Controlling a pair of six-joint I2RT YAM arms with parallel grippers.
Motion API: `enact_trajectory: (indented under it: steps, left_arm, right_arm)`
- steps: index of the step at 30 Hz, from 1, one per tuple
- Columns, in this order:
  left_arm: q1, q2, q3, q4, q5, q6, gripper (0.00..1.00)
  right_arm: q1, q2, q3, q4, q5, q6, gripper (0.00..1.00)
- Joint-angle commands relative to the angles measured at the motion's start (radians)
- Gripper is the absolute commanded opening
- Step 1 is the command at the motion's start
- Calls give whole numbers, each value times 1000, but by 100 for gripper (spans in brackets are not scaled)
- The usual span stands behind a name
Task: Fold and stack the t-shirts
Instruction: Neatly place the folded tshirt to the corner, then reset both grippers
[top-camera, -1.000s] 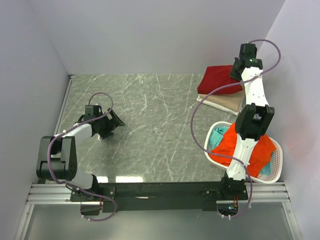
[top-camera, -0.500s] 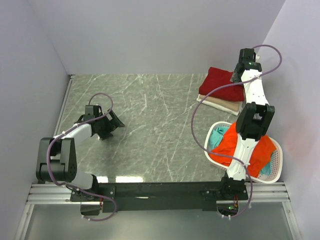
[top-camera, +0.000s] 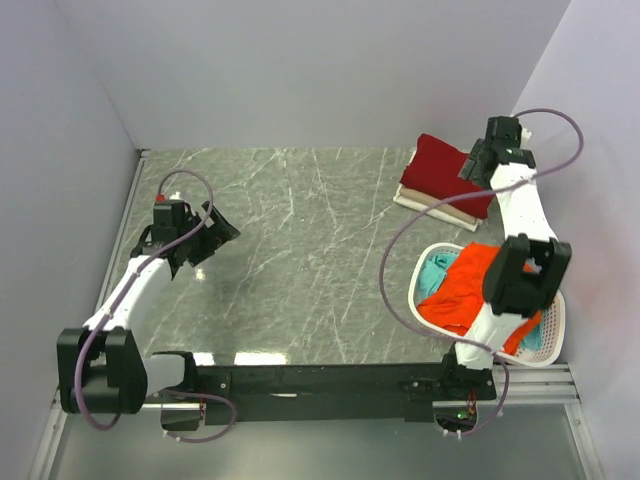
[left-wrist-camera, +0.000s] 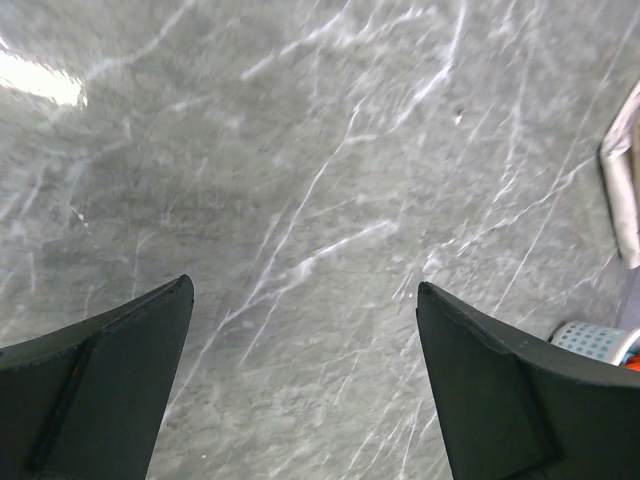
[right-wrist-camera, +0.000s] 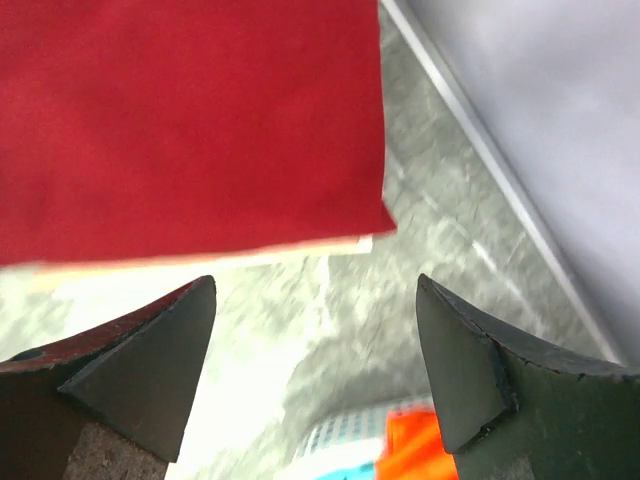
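T-shirts are all over on the right side. Going from the left though: the left gripper (left-wrist-camera: 303, 288) hangs over the bare grey marble tabletop (top-camera: 320, 230), jaws spread wide, nothing in them. Back right corner has the dark red t-shirt (top-camera: 438, 170) folded flat on top of the folded tan t-shirt (top-camera: 435, 206). The right gripper (right-wrist-camera: 315, 285) is at the right edge of that stack, jaws wide apart too, gripping nothing. Nearer the arm bases, the white laundry basket (top-camera: 551, 345) holds a bright orange-red t-shirt (top-camera: 465, 295) bunched over a teal t-shirt (top-camera: 434, 272).
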Motion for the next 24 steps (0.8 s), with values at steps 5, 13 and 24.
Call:
enact_trajectory:
  steps: [5,13,24]
  left_arm:
    - [-4,-176,35,-36,-118,-7,100]
    - [-5,-332,-31,-57,-222,-26,99]
    - [-5,-456,-81,-47,-270,-10,100]
  right_arm:
    - [67,-314,-249,201,-170,30,87]
    - [361,-577,-675,413,-247,93,87]
    - [592,-623,-921,567,-204,264,85]
